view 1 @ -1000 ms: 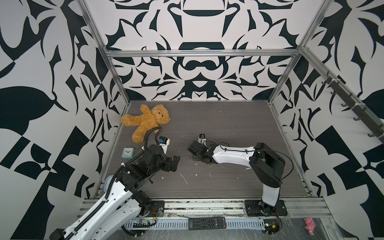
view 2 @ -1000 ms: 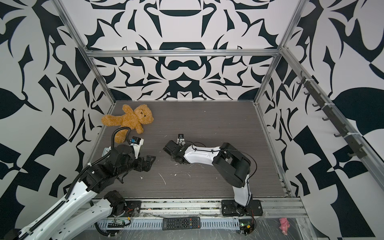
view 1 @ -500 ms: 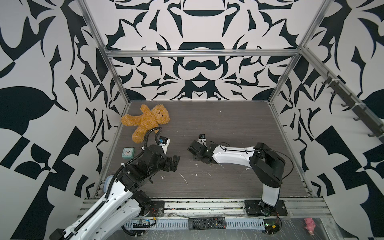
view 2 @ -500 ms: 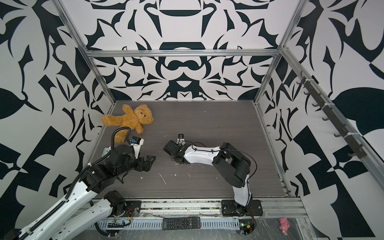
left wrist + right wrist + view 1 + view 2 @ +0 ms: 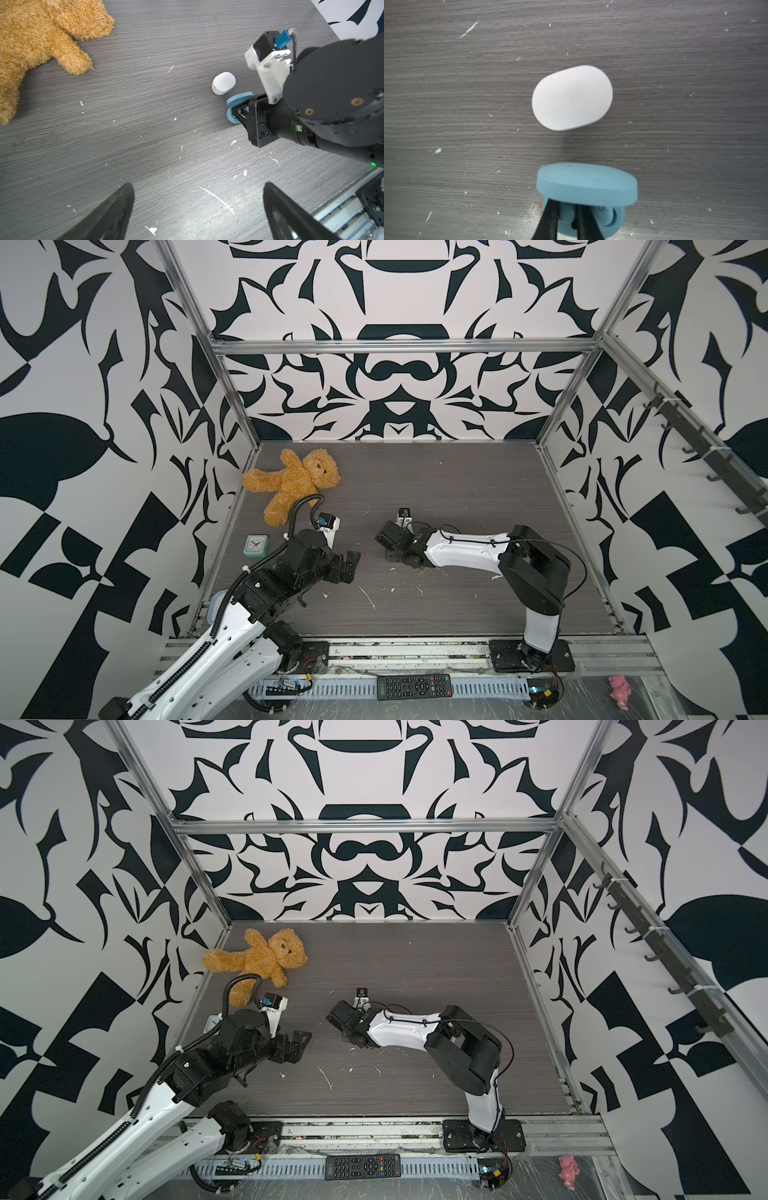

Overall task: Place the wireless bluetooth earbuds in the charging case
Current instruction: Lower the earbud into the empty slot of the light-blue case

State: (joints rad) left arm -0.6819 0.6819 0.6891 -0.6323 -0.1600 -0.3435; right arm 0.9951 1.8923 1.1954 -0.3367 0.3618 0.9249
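**While nothing moved: a hold at the seating step**

Since neither arm showed any shift against the top views from a second back, this read as a pause, not progress. The right pincer (image 5: 564,207) reached under the raised lid of the blue case (image 5: 587,182). Its jaws were pressed nearly together, pinching a blue earbud (image 5: 566,215) over the case's base. A second blue earbud (image 5: 605,216) sat in the base beside it. Judgement: the blue pair was almost in, with the release and the lid not yet done. The white case (image 5: 572,97) lay closed near the blue one, not touching it. No white earbuds were seen, and whether they were inside could not be told. The left pincer (image 5: 197,187) hung spread wide and empty above bare counter (image 5: 457,497), well apart from both cases.

The counter was dark grey wood grain, scuffed, with white flecks all over. A teddy bear (image 5: 297,481) and a small clock (image 5: 256,546) lay at the left side. A remote (image 5: 413,686) lay on the front rail. The walls (image 5: 395,385) were black-and-white patterned and set in a metal frame.
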